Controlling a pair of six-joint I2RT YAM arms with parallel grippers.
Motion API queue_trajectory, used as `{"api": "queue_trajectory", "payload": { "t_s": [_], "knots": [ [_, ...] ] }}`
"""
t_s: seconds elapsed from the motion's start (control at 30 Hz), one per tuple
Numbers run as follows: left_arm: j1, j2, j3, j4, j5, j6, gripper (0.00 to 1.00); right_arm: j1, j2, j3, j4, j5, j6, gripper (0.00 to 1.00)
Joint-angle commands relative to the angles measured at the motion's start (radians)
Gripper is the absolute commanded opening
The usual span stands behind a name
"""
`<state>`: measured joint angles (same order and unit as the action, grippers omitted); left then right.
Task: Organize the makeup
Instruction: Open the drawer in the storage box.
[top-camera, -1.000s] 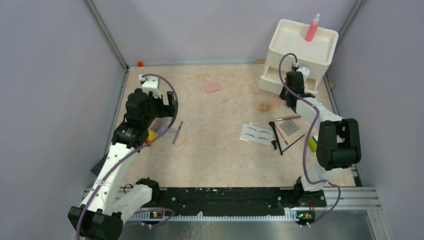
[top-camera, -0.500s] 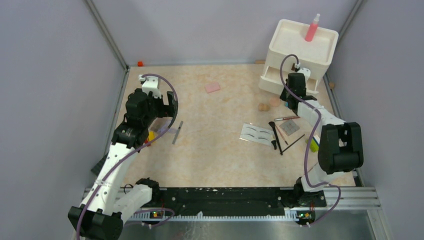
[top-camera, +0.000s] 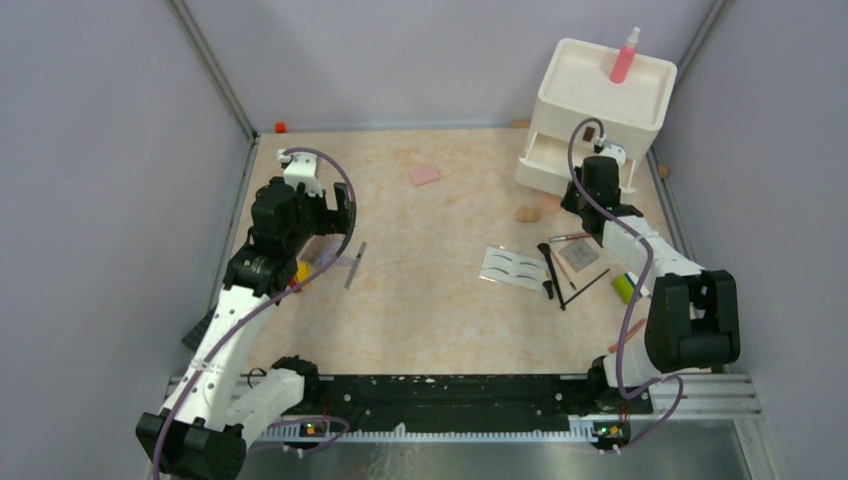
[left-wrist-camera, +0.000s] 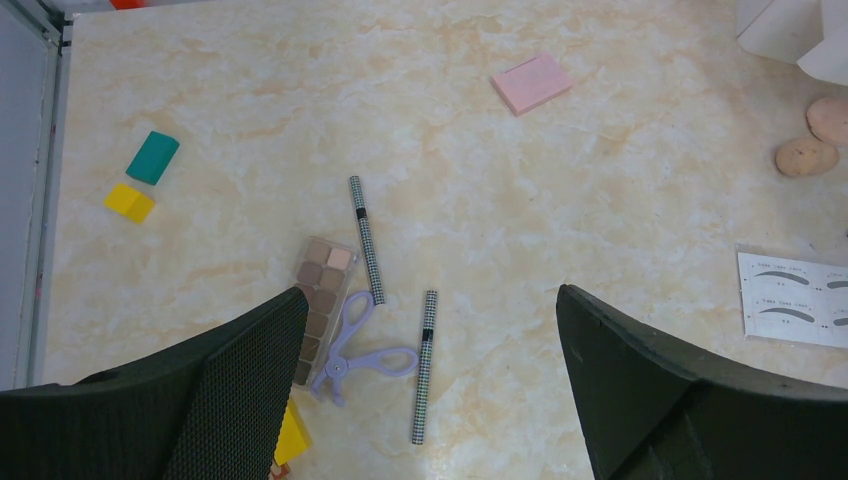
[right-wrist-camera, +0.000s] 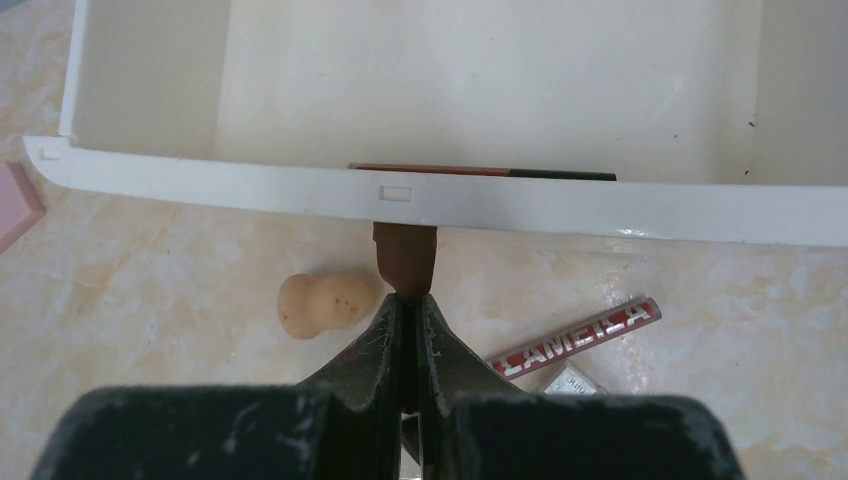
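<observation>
My right gripper (right-wrist-camera: 408, 300) (top-camera: 597, 172) is shut on a brown tab (right-wrist-camera: 405, 255) under the front of the open white drawer (right-wrist-camera: 560, 213). A thin pencil (right-wrist-camera: 480, 171) lies inside the drawer. A peach sponge (right-wrist-camera: 325, 303) and a silver-red tube (right-wrist-camera: 578, 337) lie beside the gripper. My left gripper (left-wrist-camera: 428, 292) (top-camera: 330, 212) is open above two checkered pencils (left-wrist-camera: 366, 238), an eyeshadow palette (left-wrist-camera: 322, 290) and a purple curler (left-wrist-camera: 355, 350). The pink pad (top-camera: 425, 175), eyebrow card (top-camera: 513, 268) and brushes (top-camera: 548, 270) lie on the table. The pink spray bottle (top-camera: 624, 58) stands on the organizer (top-camera: 590, 100).
Teal (left-wrist-camera: 152, 157) and yellow (left-wrist-camera: 130, 202) toy blocks lie left of the palette. A dark studded plate (top-camera: 578, 255) and a green block (top-camera: 624, 288) sit at the right. An orange block (top-camera: 281, 127) is in the back left corner. Walls close three sides.
My right arm's elbow has swung down and to the right and its wrist has shifted slightly away from the organizer. The left arm has not moved.
</observation>
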<state>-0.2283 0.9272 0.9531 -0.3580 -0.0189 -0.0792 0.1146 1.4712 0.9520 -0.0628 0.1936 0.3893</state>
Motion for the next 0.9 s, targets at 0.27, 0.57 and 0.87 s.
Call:
{"api": "queue_trajectory", "payload": {
  "t_s": [0.27,0.57,0.87],
  "knots": [
    [0.006,-0.016,-0.004,0.046,0.007,0.004,0.99,0.011,-0.084,-0.048,-0.014,-0.065,0.028,0.00],
    [0.006,-0.014,-0.004,0.047,0.008,0.003,0.99,0.022,-0.103,-0.066,-0.040,-0.056,0.025,0.00],
    [0.006,-0.014,-0.004,0.047,0.007,0.004,0.99,0.025,-0.148,-0.091,-0.076,-0.062,0.021,0.00]
  ]
}}
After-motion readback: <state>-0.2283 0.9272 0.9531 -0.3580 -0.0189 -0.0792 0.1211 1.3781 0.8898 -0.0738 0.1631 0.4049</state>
